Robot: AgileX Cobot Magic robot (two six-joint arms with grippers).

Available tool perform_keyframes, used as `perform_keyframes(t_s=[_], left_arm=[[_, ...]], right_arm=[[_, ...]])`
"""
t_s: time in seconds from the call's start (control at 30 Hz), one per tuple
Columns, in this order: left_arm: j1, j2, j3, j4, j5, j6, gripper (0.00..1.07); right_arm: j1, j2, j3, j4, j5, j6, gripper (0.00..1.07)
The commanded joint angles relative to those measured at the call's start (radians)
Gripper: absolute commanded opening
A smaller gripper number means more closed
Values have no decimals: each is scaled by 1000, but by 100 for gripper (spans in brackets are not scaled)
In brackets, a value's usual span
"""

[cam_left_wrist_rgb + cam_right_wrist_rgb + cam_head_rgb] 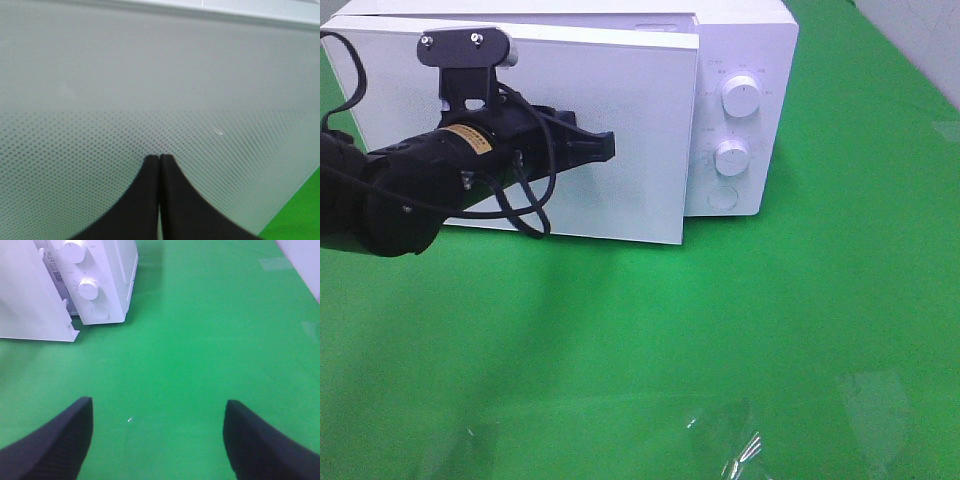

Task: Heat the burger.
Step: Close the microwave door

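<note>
Left arm [390,190], black, reaches in from the left edge; the left gripper [605,148], jaws pressed together with nothing between them, points at the microwave door [630,110], and the wrist view shows the tips [159,159] close against the door's dotted window [150,130], though contact cannot be confirmed. The door stands slightly ajar, its free edge forward of the white microwave [760,35]. On the control panel are an upper knob [740,97], a lower knob [731,157] and a round button [722,197]. The right gripper [159,405] hangs over the green cloth [200,340], jaws wide apart and empty. The burger shows in no view.
</note>
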Motion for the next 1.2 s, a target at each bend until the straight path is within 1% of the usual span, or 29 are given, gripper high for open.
perform_keyframes(t_s=[0.03, 0.13, 0.17, 0.2, 0.27, 0.37, 0.43, 0.53, 0.6, 0.63, 0.67, 0.7, 0.73, 0.77, 0.8, 0.83, 1.03, 1.07, 1.1, 1.13, 1.2], left_arm=[[-5, 34, -67, -9, 13, 2, 0], [-5, 42, -82, -9, 21, 2, 0], [-5, 57, -114, -9, 40, 2, 0], [-5, 57, -114, -9, 40, 2, 0], [-5, 86, -165, -9, 52, 4, 0], [-5, 91, -173, -9, 53, 8, 0], [-5, 121, -220, -12, 58, 33, 0], [-5, 129, -234, -15, 59, 39, 0], [-3, 145, -268, -74, 59, 76, 0], [-3, 145, -268, -74, 59, 76, 0], [-2, 154, -281, -117, 56, 109, 0], [-2, 154, -281, -117, 56, 109, 0], [2, 156, -289, -132, 58, 132, 0], [2, 156, -289, -132, 58, 132, 0], [9, 165, -303, -158, 61, 160, 0], [20, 171, -315, -173, 61, 176, 0], [33, 173, -332, -178, 98, 174, 0], [22, 164, -330, -176, 148, 174, 0], [22, 164, -330, -176, 148, 174, 0], [5, 153, -329, -176, 212, 174, 0], [-6, 148, -329, -176, 242, 176, 0]], right_arm=[[-6, -25, 0, 4, -11, 11, 70], [-6, -25, 0, 4, -11, 11, 70], [-6, -25, 0, 4, -11, 11, 70], [-6, -25, 0, 4, -11, 11, 70], [-6, -25, 0, 4, -11, 11, 70], [-6, -25, 0, 4, -11, 11, 70], [-6, -25, 0, 4, -11, 11, 70], [-6, -25, 0, 4, -11, 11, 70], [-6, -25, 0, 4, -11, 12, 70], [-6, -25, 0, 4, -11, 12, 70], [-6, -25, 0, 4, -11, 12, 70], [-6, -25, 0, 4, -11, 12, 70], [-6, -25, 0, 4, -11, 12, 70], [-6, -25, 0, 4, -11, 12, 70], [-6, -25, 0, 4, -11, 12, 70], [-6, -25, 0, 4, -11, 12, 70], [-6, -25, 0, 4, -11, 12, 70], [-6, -25, 0, 4, -11, 12, 70], [-6, -25, 0, 4, -11, 12, 70], [-6, -25, 0, 4, -11, 12, 70], [-6, -25, 0, 4, -11, 12, 70]])
